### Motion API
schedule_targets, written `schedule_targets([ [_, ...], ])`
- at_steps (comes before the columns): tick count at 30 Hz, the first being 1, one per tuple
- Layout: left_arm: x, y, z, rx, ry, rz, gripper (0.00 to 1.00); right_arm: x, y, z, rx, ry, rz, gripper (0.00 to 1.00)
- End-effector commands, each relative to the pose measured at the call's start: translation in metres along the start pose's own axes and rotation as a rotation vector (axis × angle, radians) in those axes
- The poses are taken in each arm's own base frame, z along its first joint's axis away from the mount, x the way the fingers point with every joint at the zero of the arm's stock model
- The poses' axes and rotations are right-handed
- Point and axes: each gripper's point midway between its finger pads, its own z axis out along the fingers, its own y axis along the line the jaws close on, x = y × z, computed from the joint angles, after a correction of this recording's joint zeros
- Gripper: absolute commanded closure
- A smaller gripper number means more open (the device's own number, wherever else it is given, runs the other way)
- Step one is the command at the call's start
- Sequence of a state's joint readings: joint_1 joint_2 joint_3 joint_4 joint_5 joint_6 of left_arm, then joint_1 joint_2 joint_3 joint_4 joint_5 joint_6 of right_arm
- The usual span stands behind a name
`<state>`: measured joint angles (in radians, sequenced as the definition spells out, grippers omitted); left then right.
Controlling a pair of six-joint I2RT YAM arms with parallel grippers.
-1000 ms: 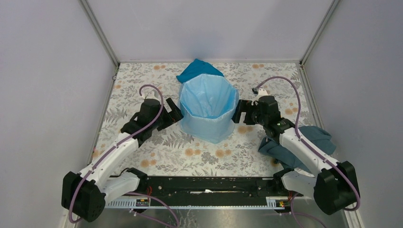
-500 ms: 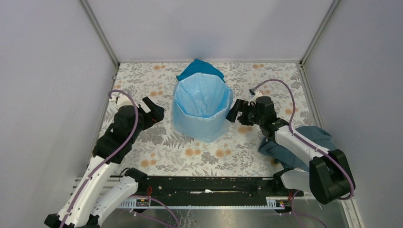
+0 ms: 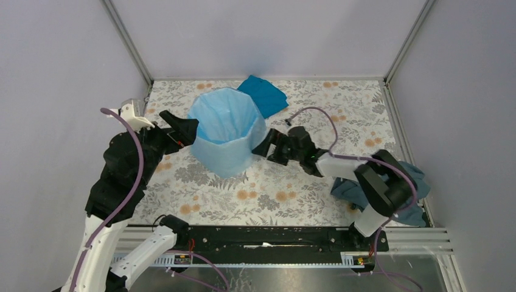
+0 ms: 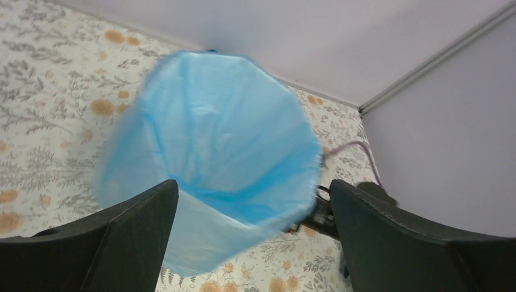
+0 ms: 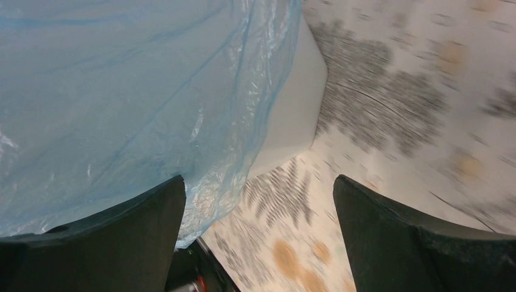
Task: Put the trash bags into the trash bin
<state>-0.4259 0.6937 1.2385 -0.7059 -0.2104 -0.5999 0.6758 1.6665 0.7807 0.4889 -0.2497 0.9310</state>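
Jaws on both arms stand wide open and hold nothing. The left jaws hover at the upper left of the bin's rim, pointed across its mouth; from the left wrist the bag (image 4: 231, 140) fills the gap between the two fingers, its mouth spread open and its inside showing as one blue well, though that view is blurred. The right jaws sit low at the bin's right side, against the wall, pushing it to the left. From the right wrist the crinkled hem of the bag hangs down over the outside of the bin (image 5: 292, 109), whose white lower wall shows bare beneath it. From above, the bin stands left of centre on the flowered surface (image 3: 292, 188), between the two arms, with the bag lining it and folded out over the rim all round, as far as can be seen. A teal cloth (image 3: 264, 94) lies just behind and to the right of the bin, and a grey-blue cloth (image 3: 414, 176) lies under the right arm (image 3: 341, 164) near the surface's right edge; neither belongs to the job. By my reading the task is nearly or wholly done: the bag is in and seated. What is left looks like the right arm pushing the bin on towards the back left, and perhaps checking that the hem holds on the far side.
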Motion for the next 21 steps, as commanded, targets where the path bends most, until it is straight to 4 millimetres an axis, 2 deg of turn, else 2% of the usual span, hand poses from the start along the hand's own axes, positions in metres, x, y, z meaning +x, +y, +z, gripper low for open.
schedule_targets([
  [1,-0.018,-0.026,-0.002,0.104,0.001,0.109,0.01,-0.029,0.091,0.053,-0.191,-0.175,0.041,0.03],
  [3,-0.027,-0.032,-0.010,0.131,-0.020,0.130,0.01,-0.026,0.112,0.082,-0.195,-0.170,-0.021,0.03],
  [5,-0.037,-0.037,-0.019,0.155,-0.049,0.143,0.01,-0.018,0.125,0.109,-0.216,-0.147,-0.060,0.03],
  [9,-0.042,-0.038,-0.026,0.167,-0.068,0.169,0.01,-0.004,0.145,0.147,-0.264,-0.093,-0.099,0.02],
  [17,-0.037,-0.036,-0.028,0.176,-0.062,0.181,0.01,0.013,0.166,0.184,-0.278,0.038,-0.177,0.00],
  [21,-0.037,-0.038,-0.030,0.183,-0.061,0.163,0.01,0.005,0.182,0.204,-0.297,0.021,-0.202,0.00],
])
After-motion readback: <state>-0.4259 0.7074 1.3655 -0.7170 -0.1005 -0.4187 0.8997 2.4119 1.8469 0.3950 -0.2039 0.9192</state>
